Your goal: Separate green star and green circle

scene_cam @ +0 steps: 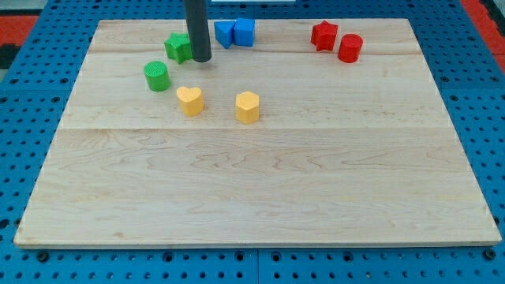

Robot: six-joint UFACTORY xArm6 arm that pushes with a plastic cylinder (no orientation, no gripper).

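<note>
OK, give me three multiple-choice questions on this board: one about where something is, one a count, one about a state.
1. Where is my tip?
A. Just right of the green star
B. Beside the red cylinder
C. Between the yellow hearts

2. How many blocks are on the board?
A. Six
B. Eight
C. Ten

3. The green star and green cylinder are:
A. Stacked
B. Touching
C. Apart

Answers: 1 A, the rod ends beside the star; 2 B, two each of green, blue, red, yellow; 3 C, bare wood shows between them.
</note>
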